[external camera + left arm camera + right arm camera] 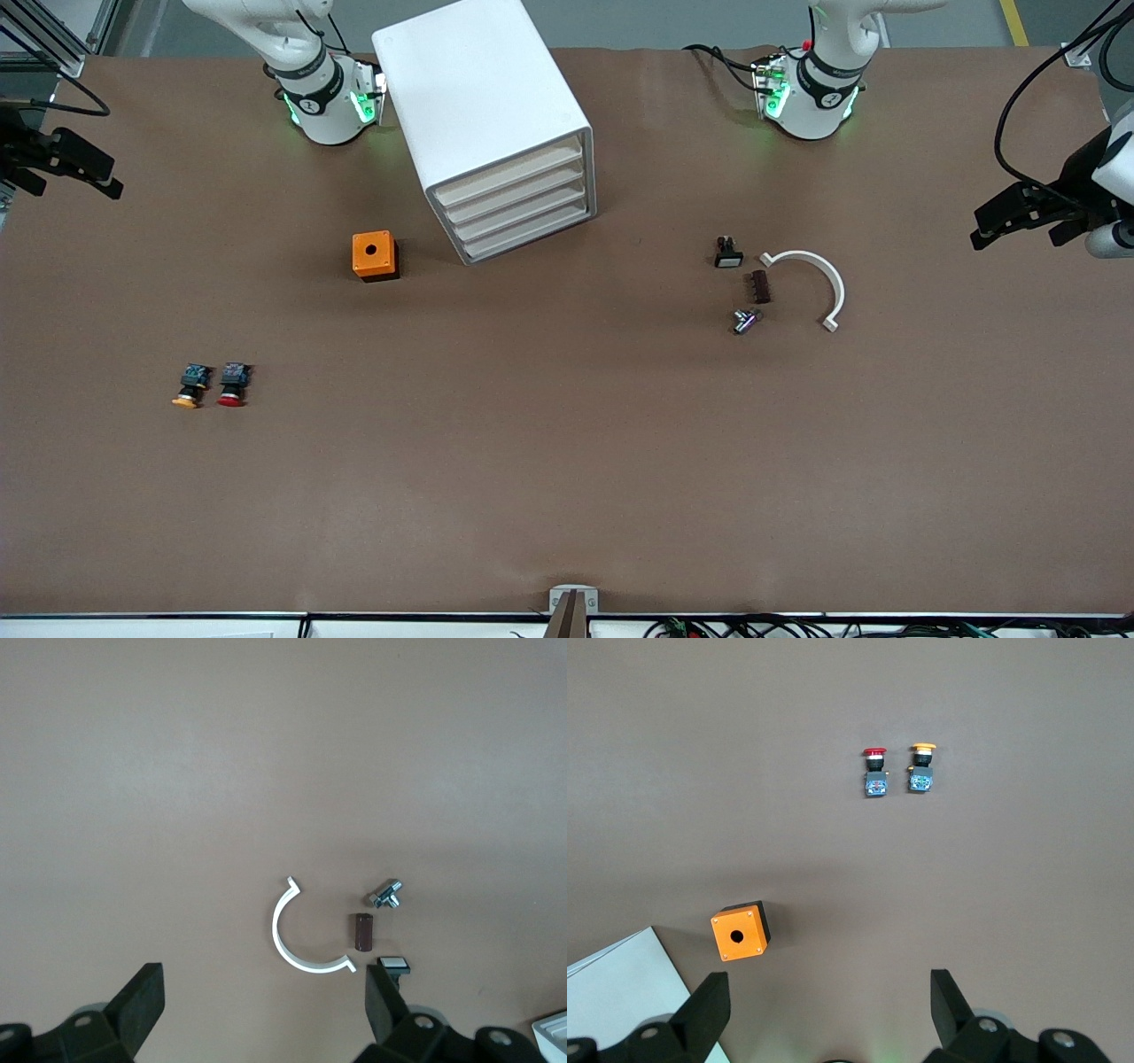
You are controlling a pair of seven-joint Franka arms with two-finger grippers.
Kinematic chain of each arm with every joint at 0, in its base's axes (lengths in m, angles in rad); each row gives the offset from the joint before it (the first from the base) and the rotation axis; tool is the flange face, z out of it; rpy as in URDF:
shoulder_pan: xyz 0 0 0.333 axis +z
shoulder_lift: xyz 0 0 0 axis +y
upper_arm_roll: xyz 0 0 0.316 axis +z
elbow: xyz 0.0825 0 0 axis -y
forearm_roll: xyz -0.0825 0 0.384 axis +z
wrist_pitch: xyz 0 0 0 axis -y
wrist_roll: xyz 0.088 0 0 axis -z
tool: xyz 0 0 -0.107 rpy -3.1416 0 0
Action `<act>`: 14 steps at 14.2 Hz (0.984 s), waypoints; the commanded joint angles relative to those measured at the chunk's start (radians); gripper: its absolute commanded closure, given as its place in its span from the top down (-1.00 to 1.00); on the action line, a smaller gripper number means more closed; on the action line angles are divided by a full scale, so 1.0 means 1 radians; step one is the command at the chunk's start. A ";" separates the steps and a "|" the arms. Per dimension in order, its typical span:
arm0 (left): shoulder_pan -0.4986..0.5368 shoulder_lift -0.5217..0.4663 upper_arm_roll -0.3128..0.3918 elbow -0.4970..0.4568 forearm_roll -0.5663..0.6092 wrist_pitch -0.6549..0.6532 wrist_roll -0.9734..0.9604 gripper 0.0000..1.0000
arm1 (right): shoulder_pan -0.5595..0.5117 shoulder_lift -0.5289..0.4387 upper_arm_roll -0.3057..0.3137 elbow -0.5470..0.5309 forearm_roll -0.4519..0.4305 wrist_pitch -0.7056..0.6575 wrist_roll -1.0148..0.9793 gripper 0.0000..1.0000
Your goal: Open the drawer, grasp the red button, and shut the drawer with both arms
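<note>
The white cabinet (pixel 483 106) stands between the two arm bases; its four cream-fronted drawers (pixel 518 202) are all shut. The red-capped button (pixel 233 385) lies on the table toward the right arm's end, beside a yellow-capped one (pixel 189 387). Both are nearer the front camera than the orange box (pixel 374 255). The right wrist view also shows the red button (pixel 874 771) and the orange box (pixel 739 933). My right gripper (pixel 113 177) (pixel 830 1005) hangs open and empty at its end of the table. At the other end, my left gripper (pixel 983 226) (pixel 263 1001) is open and empty too.
Toward the left arm's end lie a white half-ring clamp (pixel 819 283) (pixel 297 935), a small brown block (pixel 760 286), a metal bolt (pixel 746 320) and a small black-and-white switch (pixel 727 254). A cabinet corner (pixel 620 992) shows in the right wrist view.
</note>
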 commanded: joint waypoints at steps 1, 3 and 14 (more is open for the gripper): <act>0.000 -0.002 -0.004 0.017 0.009 -0.030 0.009 1.00 | -0.008 -0.041 0.006 -0.050 0.018 0.033 -0.013 1.00; 0.001 -0.002 -0.004 0.018 0.009 -0.030 0.016 1.00 | -0.005 -0.044 0.007 -0.056 0.030 0.051 -0.015 1.00; -0.007 0.000 -0.005 0.023 0.006 -0.053 0.011 1.00 | 0.010 -0.046 0.006 -0.055 0.052 0.065 -0.012 1.00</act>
